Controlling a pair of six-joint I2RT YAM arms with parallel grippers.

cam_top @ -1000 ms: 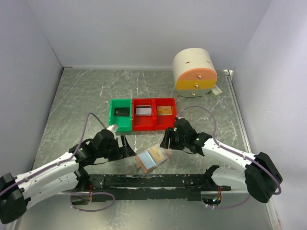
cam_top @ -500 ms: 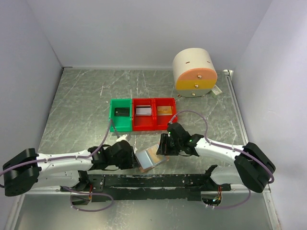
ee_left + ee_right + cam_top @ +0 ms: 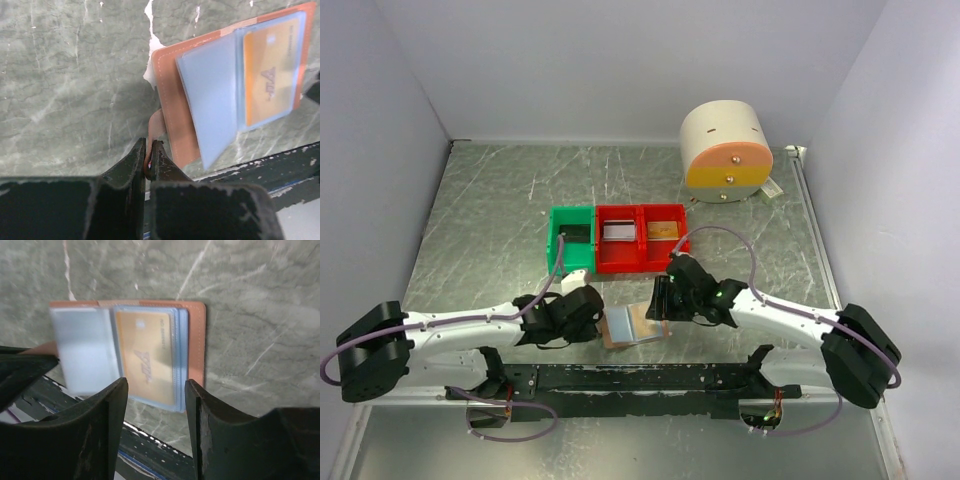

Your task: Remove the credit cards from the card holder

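Observation:
The tan card holder [image 3: 632,327] lies open on the table near the front rail, its pale blue sleeves [image 3: 210,95] fanned up. A gold credit card [image 3: 270,75] sits in a sleeve and shows again as the gold card [image 3: 145,355] in the right wrist view. My left gripper [image 3: 148,159] is shut on the holder's thin leather flap [image 3: 156,125] at its left edge. My right gripper [image 3: 155,395] hovers open over the holder's right half [image 3: 197,340], touching nothing. From above, the left gripper [image 3: 596,322] and right gripper [image 3: 658,303] flank the holder.
A green bin [image 3: 558,250] and two red bins [image 3: 641,262] stand just behind the holder, holding a dark card [image 3: 576,233], a silver card [image 3: 618,232] and a gold card [image 3: 663,231]. A cream cylinder with an orange band [image 3: 725,150] stands at the back right. The black rail [image 3: 640,378] runs along the front.
My left gripper swung down to the holder's left edge and closed on its flap. The right gripper came closer over the holder and narrowed slightly.

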